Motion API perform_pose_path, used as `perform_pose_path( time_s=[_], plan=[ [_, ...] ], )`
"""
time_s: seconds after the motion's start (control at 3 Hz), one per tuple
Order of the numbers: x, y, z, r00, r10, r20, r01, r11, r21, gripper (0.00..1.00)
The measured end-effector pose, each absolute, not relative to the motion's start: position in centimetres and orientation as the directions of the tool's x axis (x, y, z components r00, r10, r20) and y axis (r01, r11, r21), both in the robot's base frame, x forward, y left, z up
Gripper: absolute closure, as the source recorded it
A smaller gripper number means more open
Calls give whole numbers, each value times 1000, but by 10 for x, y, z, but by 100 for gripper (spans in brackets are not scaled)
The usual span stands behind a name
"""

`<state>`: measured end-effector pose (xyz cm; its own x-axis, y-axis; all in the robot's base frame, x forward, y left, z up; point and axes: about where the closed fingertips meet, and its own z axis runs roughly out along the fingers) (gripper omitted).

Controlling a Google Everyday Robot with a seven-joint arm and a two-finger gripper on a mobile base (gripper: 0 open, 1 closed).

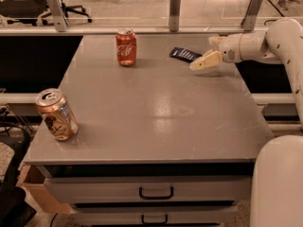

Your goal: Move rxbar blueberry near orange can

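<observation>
rxbar (pixel 182 54) is laid flat on the far right part of the table (pixel 161 112), well apart from the orange can (pixel 57 114). nearest, two drawers (pixel 156 190) with dark handles are seen under the tabletop, and a white rounded robot part (pixel 279 183) is seen at the lower right. the orange can is stood upright near the front left corner. farther back, the gripper (pixel 204 60) is held just beside the rxbar on its right, low over the table, at the end of the white arm (pixel 265 44) that is stretched in from the right. whether the gripper is released or clenched cannot be told. a red can (pixel 126 47) is stood upright left of the rxbar, near the far edge. beyond the table, a rail with grey posts (pixel 175 4) is seen.
</observation>
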<state>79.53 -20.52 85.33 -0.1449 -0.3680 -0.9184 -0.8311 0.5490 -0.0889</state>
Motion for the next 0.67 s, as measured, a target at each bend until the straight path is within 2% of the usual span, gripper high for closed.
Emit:
perform_pose_path(
  time_s=[0.33, 0.67],
  plan=[
    [805, -187, 843, -196, -370, -908, -841, 539, -38, 0],
    [812, -175, 836, -241, -369, -897, -843, 538, 5, 15]
  ],
)
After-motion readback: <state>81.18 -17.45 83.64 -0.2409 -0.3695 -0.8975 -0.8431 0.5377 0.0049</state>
